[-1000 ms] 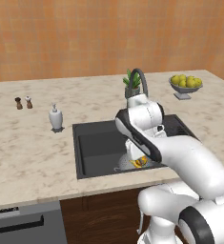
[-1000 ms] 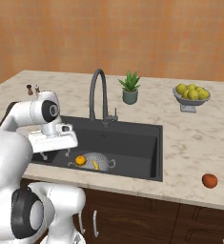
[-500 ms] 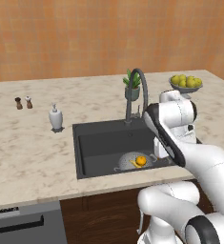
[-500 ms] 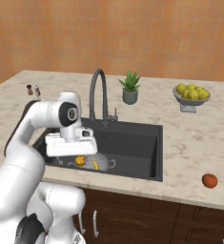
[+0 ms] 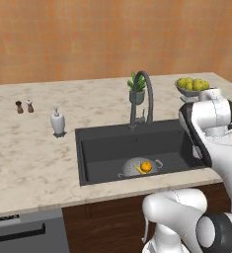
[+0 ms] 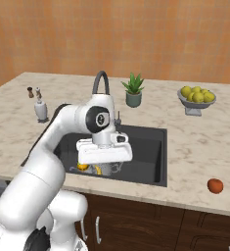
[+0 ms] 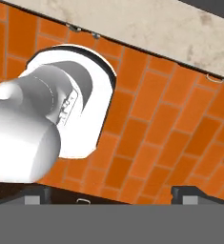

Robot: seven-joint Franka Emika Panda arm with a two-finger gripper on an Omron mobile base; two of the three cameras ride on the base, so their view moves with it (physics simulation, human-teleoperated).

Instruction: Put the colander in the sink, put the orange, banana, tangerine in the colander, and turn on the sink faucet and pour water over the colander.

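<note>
Gripper point(image 7: 106, 198) hangs empty with its jaws spread wide, out over the counter's front edge. Inside the sink point(image 5: 107, 148) sits the colander point(image 5: 139, 168), already holding an orange point(image 5: 145, 166) and the banana point(image 6: 98, 169). One fruit, the tangerine point(image 6: 215, 185), lies far right on the counter; fetching it looks like the next job.

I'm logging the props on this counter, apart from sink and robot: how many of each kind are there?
Shakers: 2
Soap dispenser: 1
Potted plant: 1
Fruit bowl with yellow-green fruits: 1
Loose reddish-orange fruit: 1
Total: 6
</note>
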